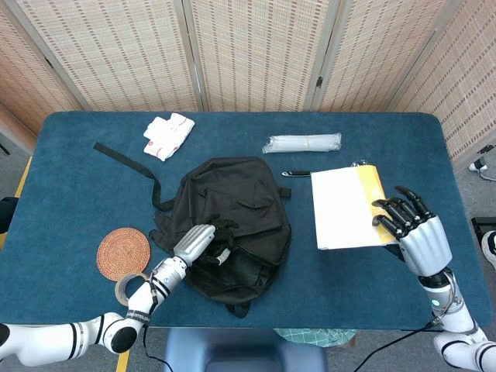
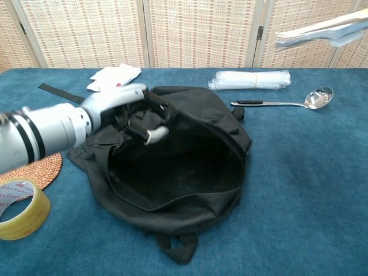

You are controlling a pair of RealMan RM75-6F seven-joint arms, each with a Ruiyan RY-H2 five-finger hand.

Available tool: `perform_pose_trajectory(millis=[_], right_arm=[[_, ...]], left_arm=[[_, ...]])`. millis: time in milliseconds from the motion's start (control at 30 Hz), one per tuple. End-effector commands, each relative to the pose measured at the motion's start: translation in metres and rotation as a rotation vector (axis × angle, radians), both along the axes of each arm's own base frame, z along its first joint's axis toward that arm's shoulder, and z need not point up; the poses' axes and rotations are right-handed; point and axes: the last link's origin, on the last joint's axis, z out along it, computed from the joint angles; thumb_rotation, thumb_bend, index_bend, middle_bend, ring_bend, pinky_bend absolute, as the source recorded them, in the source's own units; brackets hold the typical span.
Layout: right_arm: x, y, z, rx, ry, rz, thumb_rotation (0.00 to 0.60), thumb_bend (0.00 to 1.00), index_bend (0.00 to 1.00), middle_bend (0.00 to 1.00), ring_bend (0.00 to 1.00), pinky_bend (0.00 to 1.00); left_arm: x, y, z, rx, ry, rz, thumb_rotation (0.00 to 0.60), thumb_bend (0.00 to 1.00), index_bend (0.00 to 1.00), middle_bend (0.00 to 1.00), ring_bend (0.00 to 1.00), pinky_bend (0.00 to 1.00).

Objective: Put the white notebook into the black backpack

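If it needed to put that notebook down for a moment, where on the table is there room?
Bare cloth lies right of the backpack, beneath the notebook the right hand holds up, and along the near right edge. The far left corner beyond the strap is free too. The near left is crowded: coaster, tape, left hand.

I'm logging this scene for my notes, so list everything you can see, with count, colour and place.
black backpack: one, black, table centre, mouth held open
white notebook: one, white with a yellow edge, held above the table's right side
spoon: one, silver with a dark handle, right of the backpack
plastic-wrapped bundle: one, clear, far centre
white cloth: one, white with red marks, far left
woven coaster: one, brown, near left
tape roll: one, yellowish, near left edge
table: one, blue cloth
left robot hand: holds the backpack's flap
right robot hand: holds the notebook
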Motion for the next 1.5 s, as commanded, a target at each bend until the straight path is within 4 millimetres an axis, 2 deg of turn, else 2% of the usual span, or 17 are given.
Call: perform_pose_trajectory(millis=[33, 300, 467, 667, 867, 1067, 1300, 1500], right_arm=[[0.012, 0.013, -0.008, 0.069, -0.045, 0.073, 0.6, 0.59, 0.79, 0.45, 0.42, 0.28], [0.04, 0.036, -0.028, 0.235, -0.146, 0.211, 0.6, 0.59, 0.8, 0.45, 0.43, 0.3], [0.057, 0.046, -0.045, 0.325, -0.16, 0.275, 0.6, 0.59, 0.8, 0.45, 0.43, 0.31], [0.07, 0.047, -0.069, 0.413, -0.15, 0.299, 0.6, 0.59, 0.8, 0.45, 0.43, 0.31], [0.08, 0.035, -0.097, 0.447, -0.096, 0.302, 0.6, 0.59, 0.8, 0.45, 0.42, 0.31], [0.089, 0.012, -0.124, 0.49, -0.109, 0.255, 0.6, 0.59, 0.8, 0.45, 0.42, 0.31], [0.093, -0.004, -0.155, 0.55, -0.126, 0.203, 0.6, 0.59, 0.8, 0.45, 0.42, 0.32], [0.094, -0.016, -0.18, 0.555, -0.073, 0.17, 0.6, 0.6, 0.8, 0.45, 0.42, 0.32]], left_arm=[[0.008, 0.017, 0.017, 0.03, -0.027, 0.028, 0.6, 0.69, 0.68, 0.26, 0.23, 0.01], [0.022, 0.063, 0.039, 0.113, -0.008, 0.096, 0.6, 0.69, 0.66, 0.26, 0.21, 0.01], [0.034, 0.088, 0.04, 0.142, 0.049, 0.111, 0.6, 0.69, 0.65, 0.26, 0.2, 0.01], [0.046, 0.107, 0.037, 0.165, 0.09, 0.142, 0.6, 0.69, 0.64, 0.26, 0.2, 0.0], [0.05, 0.117, 0.035, 0.161, 0.1, 0.184, 0.6, 0.69, 0.64, 0.26, 0.2, 0.0], [0.051, 0.122, 0.037, 0.159, 0.1, 0.209, 0.6, 0.69, 0.64, 0.26, 0.19, 0.0], [0.051, 0.128, 0.039, 0.165, 0.092, 0.24, 0.6, 0.69, 0.64, 0.26, 0.19, 0.0], [0.049, 0.129, 0.04, 0.163, 0.098, 0.248, 0.6, 0.69, 0.64, 0.26, 0.19, 0.0]])
